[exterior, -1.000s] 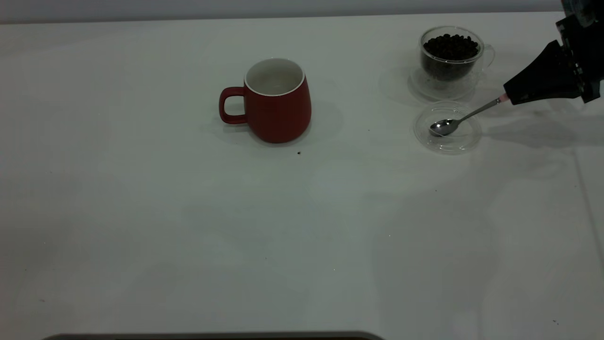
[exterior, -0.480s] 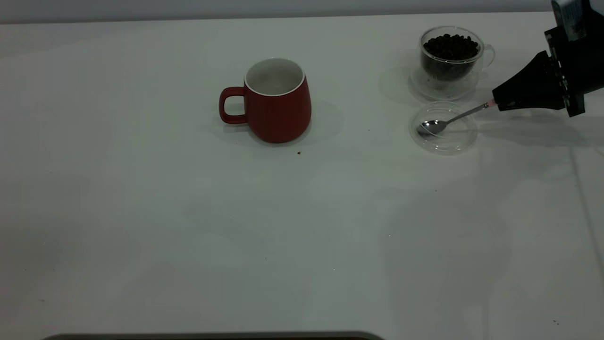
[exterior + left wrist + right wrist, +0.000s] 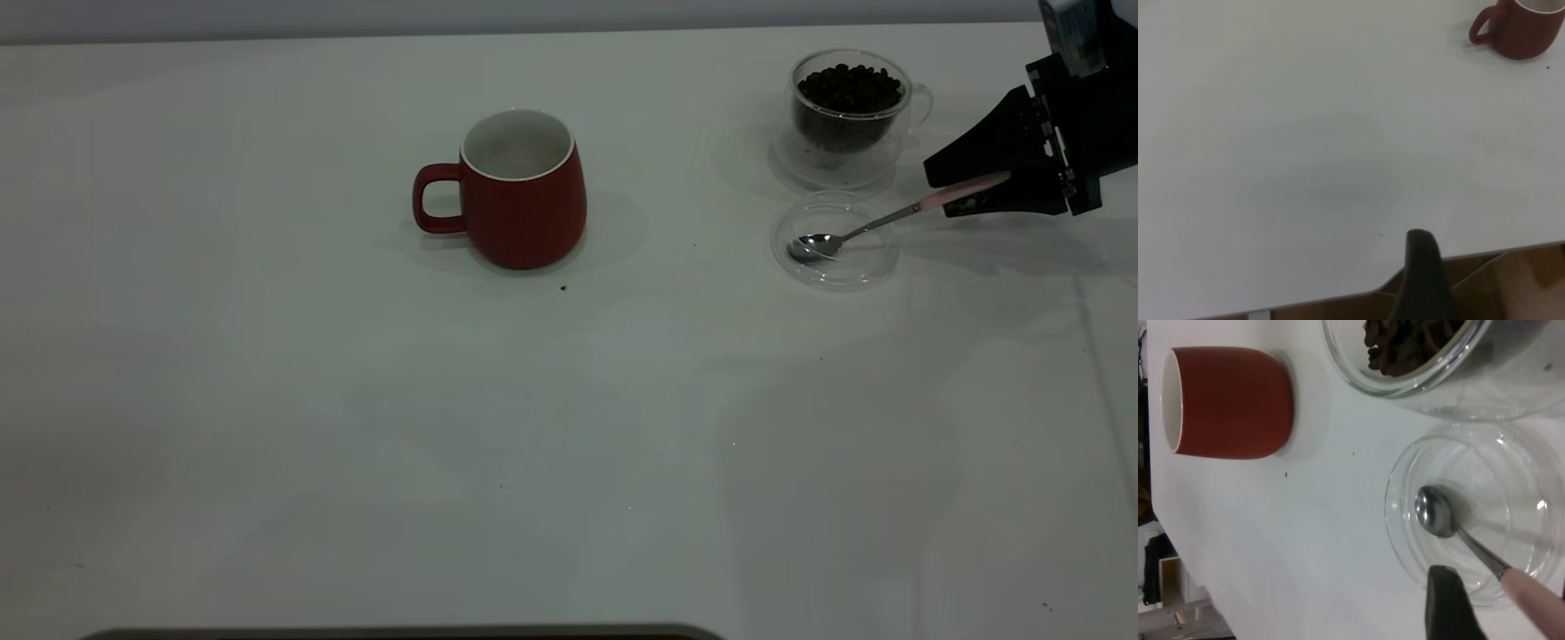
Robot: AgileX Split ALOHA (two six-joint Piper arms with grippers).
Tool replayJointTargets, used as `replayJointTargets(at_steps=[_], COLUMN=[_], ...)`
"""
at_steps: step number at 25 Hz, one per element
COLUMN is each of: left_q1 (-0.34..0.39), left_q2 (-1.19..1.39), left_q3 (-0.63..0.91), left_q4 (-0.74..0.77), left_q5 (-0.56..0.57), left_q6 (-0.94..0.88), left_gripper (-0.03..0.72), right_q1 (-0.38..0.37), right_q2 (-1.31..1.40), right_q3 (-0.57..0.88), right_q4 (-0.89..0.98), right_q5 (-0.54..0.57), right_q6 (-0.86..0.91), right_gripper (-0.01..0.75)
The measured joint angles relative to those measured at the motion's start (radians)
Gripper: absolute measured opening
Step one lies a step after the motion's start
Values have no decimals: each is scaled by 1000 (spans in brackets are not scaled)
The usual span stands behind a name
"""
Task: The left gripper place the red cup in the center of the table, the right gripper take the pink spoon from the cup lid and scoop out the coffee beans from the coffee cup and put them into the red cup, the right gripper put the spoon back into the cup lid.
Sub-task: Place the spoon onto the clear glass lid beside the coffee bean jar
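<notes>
Spoon (image 3: pixel 876 224) and lid sit together at the right side of the white counter (image 3: pixel 356 400): the steel bowl of the spoon rests inside the clear cup lid (image 3: pixel 834 240), and its shaft slopes up over the lid's rim to the pink handle. The right tool (image 3: pixel 947 185) is at that handle, at the right edge of the exterior view. Its two black fingers (image 3: pixel 973 147) stand apart, one on each side of the pink handle, with a gap showing between them, so the tool is spread and not clamped on the spoon; whether either finger touches the handle cannot be made out. In the right wrist view one dark fingertip (image 3: pixel 1446 603) lies just beside the handle, over the lid's rim.

Just behind the lid stands the glass coffee cup (image 3: pixel 849 107), full of dark coffee beans (image 3: pixel 851 87), on a clear saucer (image 3: pixel 831 164). The red cup (image 3: pixel 520 191) stands upright near the middle of the counter, well apart from the lid, its handle turned toward the left side and its white inside looking empty. A small dark speck (image 3: pixel 563 287) lies on the counter just in front of it.

The left tool (image 3: pixel 1421 280) shows only as a single dark tip in its own wrist view, over the counter's near edge and far from the red cup; whether it is open or closed cannot be told.
</notes>
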Motion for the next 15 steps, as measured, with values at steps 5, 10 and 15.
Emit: replayJointTargets(at_steps=[5,10,15], left_q1=[0,0,0], left_q2=[0,0,0], left_q3=[0,0,0], left_q4=[0,0,0], left_q5=[0,0,0], left_q6=[0,0,1], left_gripper=[587,587,587], right_q1=[0,0,0], right_q2=[0,0,0], right_q3=[0,0,0], right_q4=[3,3,24], right_q5=[-51,-77,-88], right_q6=[-21,-22,-25], right_gripper=[495,555,578])
